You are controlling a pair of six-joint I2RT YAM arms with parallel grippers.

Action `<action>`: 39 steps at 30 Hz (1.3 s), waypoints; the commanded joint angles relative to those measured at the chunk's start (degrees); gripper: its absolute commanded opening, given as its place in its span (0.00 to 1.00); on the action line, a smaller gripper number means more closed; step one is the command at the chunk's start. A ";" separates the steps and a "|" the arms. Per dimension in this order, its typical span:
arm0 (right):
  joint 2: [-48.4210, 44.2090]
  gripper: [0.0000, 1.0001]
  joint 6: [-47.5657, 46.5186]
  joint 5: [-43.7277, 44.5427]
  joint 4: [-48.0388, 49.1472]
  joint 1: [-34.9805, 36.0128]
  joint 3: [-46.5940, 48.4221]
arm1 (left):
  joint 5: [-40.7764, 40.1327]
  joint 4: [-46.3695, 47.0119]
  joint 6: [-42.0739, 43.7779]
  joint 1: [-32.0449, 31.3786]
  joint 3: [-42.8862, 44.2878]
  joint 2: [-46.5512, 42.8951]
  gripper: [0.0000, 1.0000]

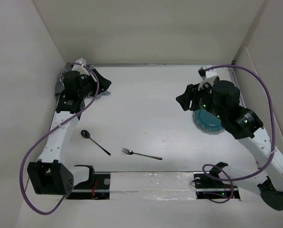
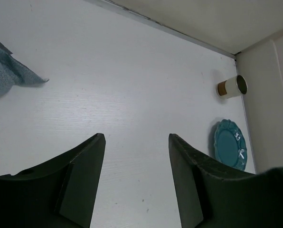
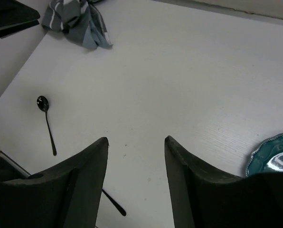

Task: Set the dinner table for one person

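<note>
One dinner table (image 1: pixel 146 104), long axis apparently running left-right.

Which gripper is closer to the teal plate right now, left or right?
Right. The right gripper is just beside the teal plate, on its table-centre side. The left gripper is across the table in the far left corner, by the grey cloth.

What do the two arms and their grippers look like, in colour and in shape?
The left arm and the right arm have white links and black joints. A purple cable loops along each. Small green lights glow on the right arm. The left gripper and the right gripper each have two broad, black, wedge-shaped fingers.
</note>
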 commanded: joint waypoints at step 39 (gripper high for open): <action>2.49 0.52 -0.62 -7.65 2.13 -2.77 -7.54 | -33.04 -15.53 2.67 9.13 46.06 52.86 0.65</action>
